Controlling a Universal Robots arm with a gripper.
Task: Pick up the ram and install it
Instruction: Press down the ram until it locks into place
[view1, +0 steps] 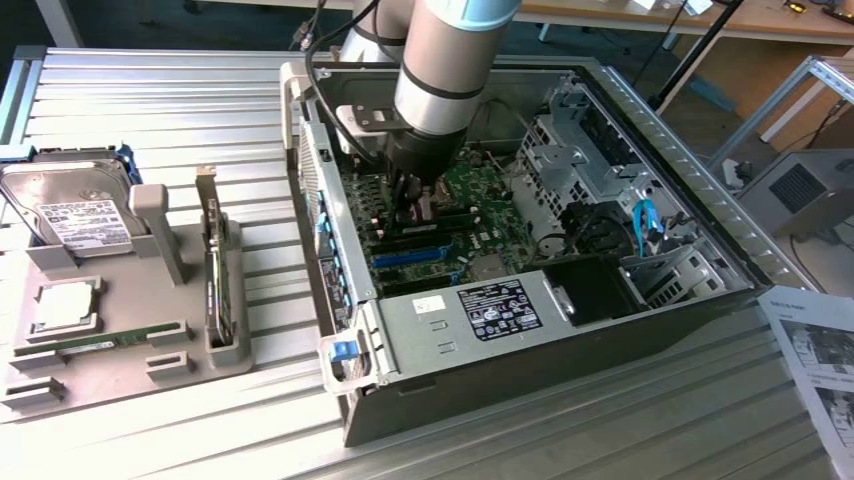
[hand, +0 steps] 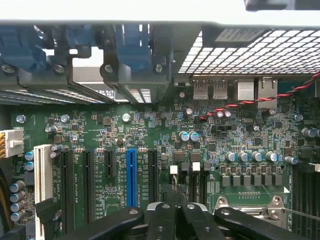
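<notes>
My gripper (view1: 424, 203) sits closed and empty, low inside the open PC case (view1: 641, 140) over the motherboard (hand: 150, 145); the ram (view1: 100, 340) stands on edge in the grey tray (view1: 187, 360), well apart, ungrasped

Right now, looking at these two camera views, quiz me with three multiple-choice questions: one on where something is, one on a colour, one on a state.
1. Where does the ram lie?
A. on a printed sheet
B. in the grey holder at the exterior view's left
C. on top of a power supply

2. On the motherboard, the coloured slot between the black slots is:
A. red
B. yellow
C. blue

3. The gripper is:
A. shut, over the motherboard
B. wide open
C. clamped on a hard drive

Answers:
1 B: the green stick stands on edge in the holder.
2 C: the wrist view shows it bright blue.
3 A: its fingers meet with no gap, inside the case.
</notes>
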